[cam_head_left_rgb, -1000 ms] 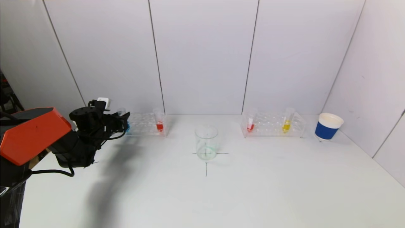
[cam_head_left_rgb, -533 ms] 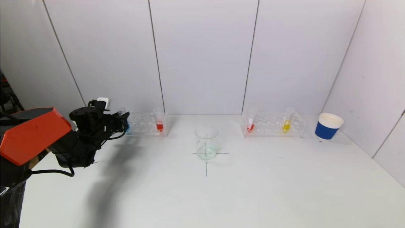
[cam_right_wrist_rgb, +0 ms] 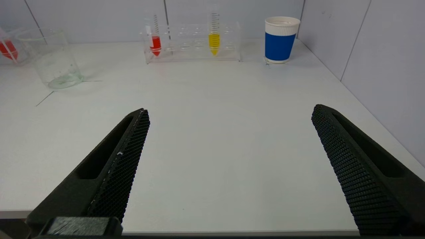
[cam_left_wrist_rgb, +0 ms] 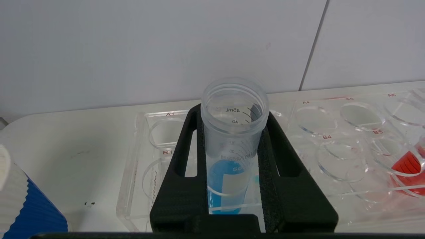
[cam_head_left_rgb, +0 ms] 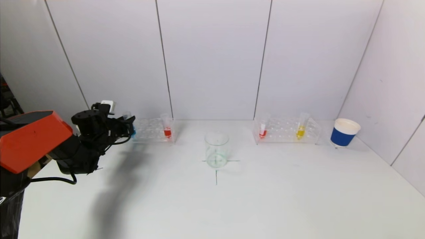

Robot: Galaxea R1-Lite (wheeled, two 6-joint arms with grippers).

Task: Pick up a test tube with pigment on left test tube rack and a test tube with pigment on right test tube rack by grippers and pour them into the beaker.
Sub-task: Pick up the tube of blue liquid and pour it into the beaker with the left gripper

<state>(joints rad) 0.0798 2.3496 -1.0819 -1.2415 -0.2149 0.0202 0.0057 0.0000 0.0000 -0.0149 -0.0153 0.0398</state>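
Left gripper (cam_left_wrist_rgb: 232, 146) clenched around the blue-pigment test tube (cam_left_wrist_rgb: 232, 132), which stands upright in the left rack (cam_left_wrist_rgb: 139, 172) at the desk's back-left corner; right gripper (cam_right_wrist_rgb: 229, 166) spread wide, holding nothing.

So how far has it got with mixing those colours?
Just starting. The clear glass beaker has no pigment in it yet. The left gripper is shut on the blue-pigment test tube, which sits in the left clear rack. The right gripper hangs open, away from the right rack. Lifting and both pours remain.
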